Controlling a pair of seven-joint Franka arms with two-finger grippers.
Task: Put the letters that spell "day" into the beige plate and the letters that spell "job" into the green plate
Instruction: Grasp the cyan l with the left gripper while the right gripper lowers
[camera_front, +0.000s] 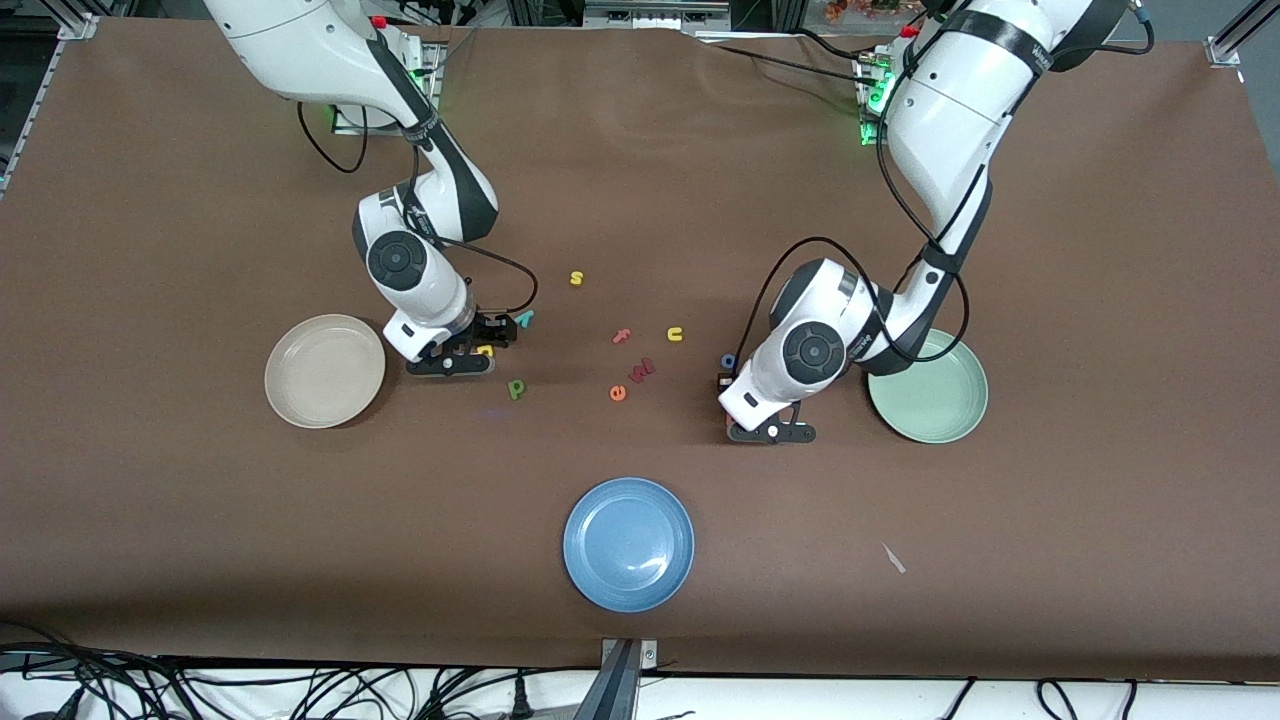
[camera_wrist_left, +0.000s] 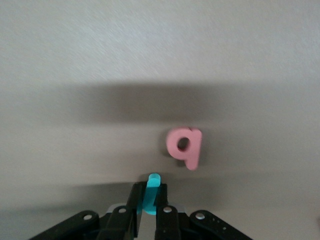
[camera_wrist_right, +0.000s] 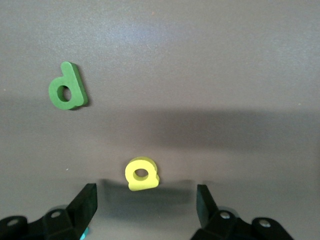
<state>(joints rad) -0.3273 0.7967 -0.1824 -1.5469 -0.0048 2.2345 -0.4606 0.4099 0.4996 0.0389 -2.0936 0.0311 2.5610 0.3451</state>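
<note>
My left gripper (camera_wrist_left: 150, 201) is shut on the teal j (camera_wrist_left: 151, 192), which stands on edge between the fingers, low over the table. The salmon b (camera_wrist_left: 184, 146) lies flat just ahead of it. In the front view this gripper (camera_front: 727, 392) is beside the blue o (camera_front: 728, 361), between the loose letters and the green plate (camera_front: 935, 400). My right gripper (camera_wrist_right: 147, 200) is open and low, with the yellow a (camera_wrist_right: 141, 174) at the mouth of its jaws. The green d (camera_wrist_right: 67, 87) lies apart from them. The teal y (camera_front: 524, 318) lies next to this gripper (camera_front: 484, 346), which is beside the beige plate (camera_front: 324, 370).
A blue plate (camera_front: 628, 543) sits nearer the front camera, midway along the table. Loose letters lie between the arms: yellow s (camera_front: 576, 278), pink f (camera_front: 622, 336), yellow u (camera_front: 675, 334), orange e (camera_front: 617, 393) and a dark red letter (camera_front: 642, 370).
</note>
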